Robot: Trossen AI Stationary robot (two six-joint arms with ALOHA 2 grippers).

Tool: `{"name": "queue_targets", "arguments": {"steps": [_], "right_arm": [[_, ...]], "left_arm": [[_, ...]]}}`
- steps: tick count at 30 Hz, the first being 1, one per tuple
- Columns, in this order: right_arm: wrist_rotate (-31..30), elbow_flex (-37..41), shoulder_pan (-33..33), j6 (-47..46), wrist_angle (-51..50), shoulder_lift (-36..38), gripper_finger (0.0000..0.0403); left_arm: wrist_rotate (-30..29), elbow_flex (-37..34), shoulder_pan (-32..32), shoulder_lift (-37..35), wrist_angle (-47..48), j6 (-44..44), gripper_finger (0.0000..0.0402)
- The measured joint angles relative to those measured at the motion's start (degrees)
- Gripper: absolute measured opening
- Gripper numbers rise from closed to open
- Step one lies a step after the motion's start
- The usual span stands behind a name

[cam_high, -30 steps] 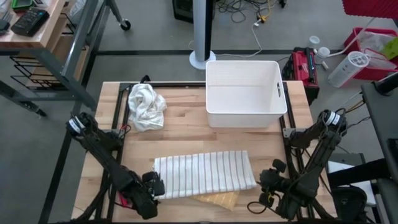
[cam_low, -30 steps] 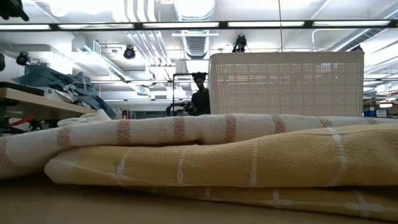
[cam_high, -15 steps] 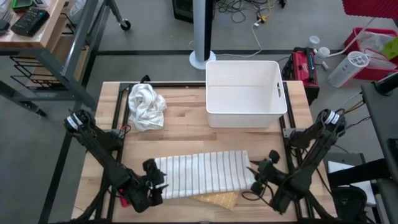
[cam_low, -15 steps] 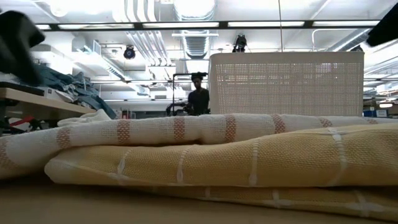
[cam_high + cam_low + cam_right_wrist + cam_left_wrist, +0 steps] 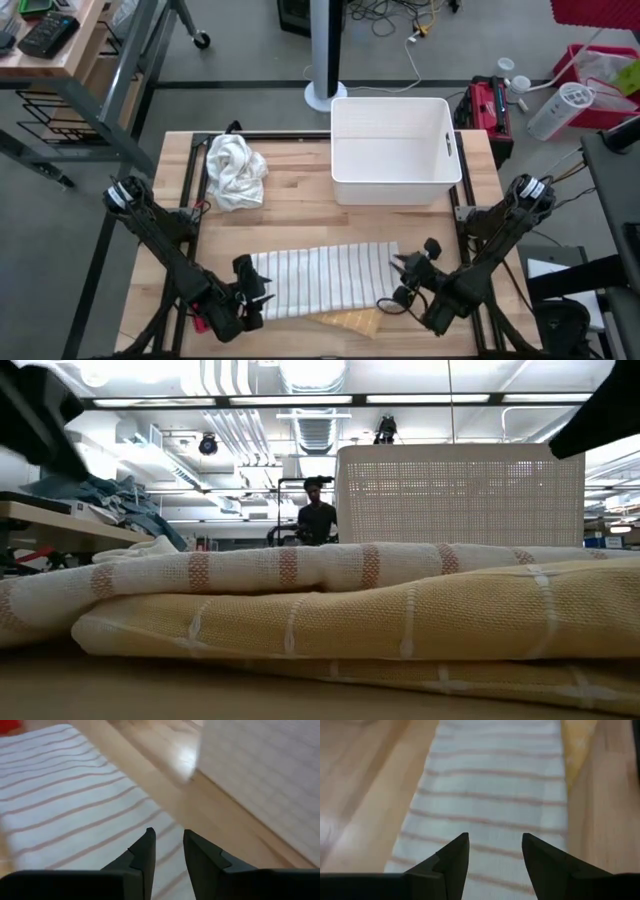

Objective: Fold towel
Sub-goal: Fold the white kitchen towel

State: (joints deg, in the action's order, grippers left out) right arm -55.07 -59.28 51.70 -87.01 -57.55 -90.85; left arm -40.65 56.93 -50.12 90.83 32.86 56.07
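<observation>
1. Striped towel [image 5: 325, 281] lies flat along the near part of the wooden table [image 5: 300, 215], a long rectangle folded over; white weave with thin reddish cross stripes; the low view shows it as a thick soft roll with rounded edge.
2. A yellow towel [image 5: 355, 322] sits under it, one corner poking out at the near edge — coarse waffle-like weave with pale lines, seen close in the low view.
3. Crumpled white cloth [image 5: 235, 171] is bunched at the far left of the table, well apart from the striped towel; a white plastic bin [image 5: 391, 150], rectangular with perforated walls, stands at the far right.
4. Left gripper [image 5: 255, 293] is at the towel's left end; fingers [image 5: 454, 857] stand apart over the striped cloth, nothing between them — released.
5. Right gripper [image 5: 398, 283] is at the towel's right end over its far corner; fingers [image 5: 142, 854] show a narrow gap with cloth seen through it; no grasp visible, so open but narrow.
6. Versus a second ago: the right gripper has come in from off the right of the towel to its edge and its gap has narrowed; the left gripper has shifted slightly onto the towel end; the towel itself has not moved.
7. Low view: a person [image 5: 316, 520] stands far behind the table in the room; dark blurred arm parts show at both upper corners.
</observation>
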Motion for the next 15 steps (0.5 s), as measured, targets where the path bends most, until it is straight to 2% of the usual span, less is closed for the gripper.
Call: {"name": "queue_targets", "arguments": {"steps": [4, 10, 15], "right_arm": [[3.2, -0.9, -0.8, 15.6, 13.1, 0.0, 0.0089], [9.0, -1.1, -4.3, 39.1, 38.1, -1.0, 0.0111], [13.3, -1.5, -7.2, 47.7, 46.7, -4.7, 0.0137]], "left_arm": [[-5.5, 0.0, 0.9, 0.0, -6.1, -6.2, 0.017], [-6.0, 0.0, 2.9, 0.0, -11.1, -12.2, 0.0162], [-6.0, -0.1, 3.1, 0.0, -11.3, -12.1, 0.0156]]}}
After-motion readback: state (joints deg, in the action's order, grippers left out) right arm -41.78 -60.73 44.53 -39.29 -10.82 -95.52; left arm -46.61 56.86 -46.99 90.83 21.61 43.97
